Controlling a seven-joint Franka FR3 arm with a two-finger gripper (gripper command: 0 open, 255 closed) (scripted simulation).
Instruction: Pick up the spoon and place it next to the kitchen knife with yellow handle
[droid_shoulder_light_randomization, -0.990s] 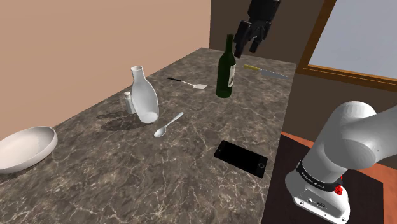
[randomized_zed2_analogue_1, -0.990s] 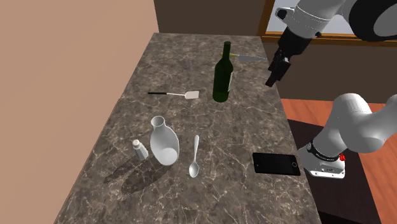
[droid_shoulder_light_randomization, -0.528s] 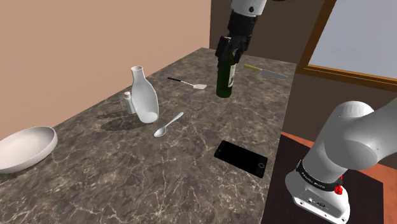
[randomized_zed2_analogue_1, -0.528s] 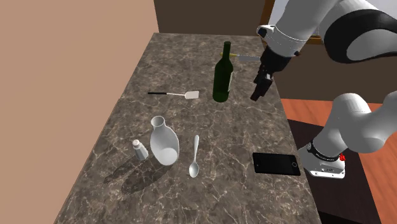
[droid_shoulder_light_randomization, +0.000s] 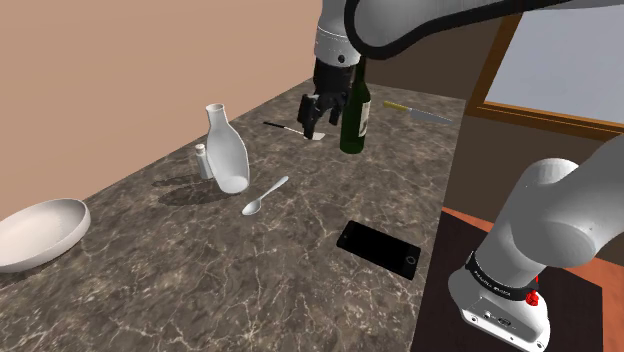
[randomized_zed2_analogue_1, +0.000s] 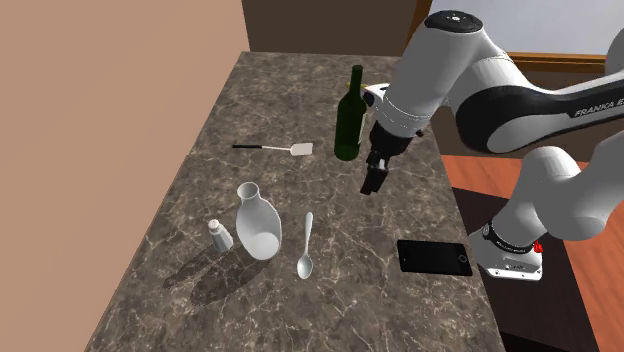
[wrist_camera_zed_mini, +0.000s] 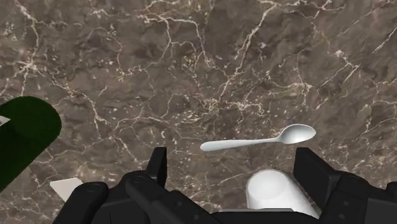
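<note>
A pale spoon (droid_shoulder_light_randomization: 264, 196) (randomized_zed2_analogue_1: 307, 246) lies flat on the dark marbled countertop (droid_shoulder_light_randomization: 300, 280), beside a white vase. In the wrist view the spoon (wrist_camera_zed_mini: 257, 140) is just ahead of the fingers, lying crosswise. My black gripper (droid_shoulder_light_randomization: 313, 122) (randomized_zed2_analogue_1: 371, 182) (wrist_camera_zed_mini: 234, 172) hangs open above the counter, close to the green bottle, with nothing between its fingers. It is well short of the spoon. The knife with the yellow handle (droid_shoulder_light_randomization: 418, 112) rests at the counter's far end, beyond the bottle.
A green wine bottle (droid_shoulder_light_randomization: 353, 108) (randomized_zed2_analogue_1: 348, 120) stands right by the gripper. The white vase (droid_shoulder_light_randomization: 227, 155) (randomized_zed2_analogue_1: 257, 225) and a small shaker (droid_shoulder_light_randomization: 203, 160) stand near the spoon. A spatula (randomized_zed2_analogue_1: 272, 148), a black phone (droid_shoulder_light_randomization: 378, 249) and a white bowl (droid_shoulder_light_randomization: 38, 232) also lie on the counter.
The arm has swung from above the knife end, past the bottle, and come down towards the spatula and spoon. Nothing on the counter has moved.
</note>
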